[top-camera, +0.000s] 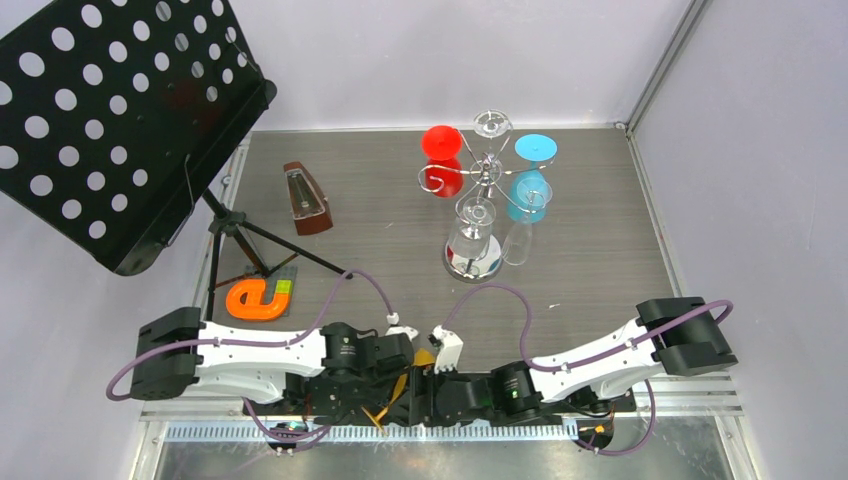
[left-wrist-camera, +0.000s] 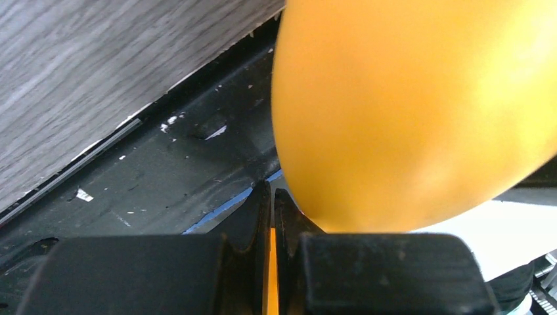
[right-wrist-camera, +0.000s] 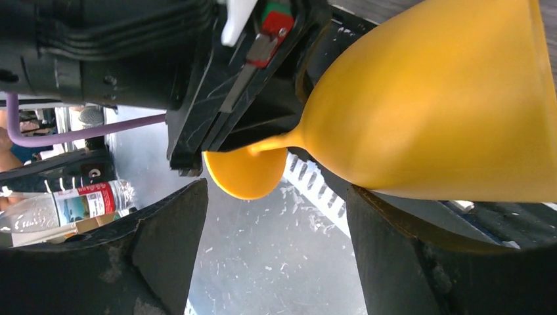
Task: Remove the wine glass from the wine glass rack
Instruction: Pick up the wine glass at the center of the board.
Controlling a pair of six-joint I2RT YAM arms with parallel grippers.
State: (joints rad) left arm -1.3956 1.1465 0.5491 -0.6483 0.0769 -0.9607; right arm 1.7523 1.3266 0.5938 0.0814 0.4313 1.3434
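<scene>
Yellow wine glass point(right-wrist-camera: 427, 111), stem clamped in left jaws; right jaws gape.

Yellow wine glass point(right-wrist-camera: 446, 111), lying sideways, stem at left end effector point(right-wrist-camera: 257, 128). Right end effector point(right-wrist-camera: 274, 197), fingers spread wide. Plastic bottle point(right-wrist-camera: 72, 203), lower left.

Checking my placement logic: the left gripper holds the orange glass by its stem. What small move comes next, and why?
Probably close the right gripper on the glass before letting go with the left one: it is shut on the stem of the orange wine glass, which hangs above the black edge rail. The right gripper is open, holding nothing.
</scene>
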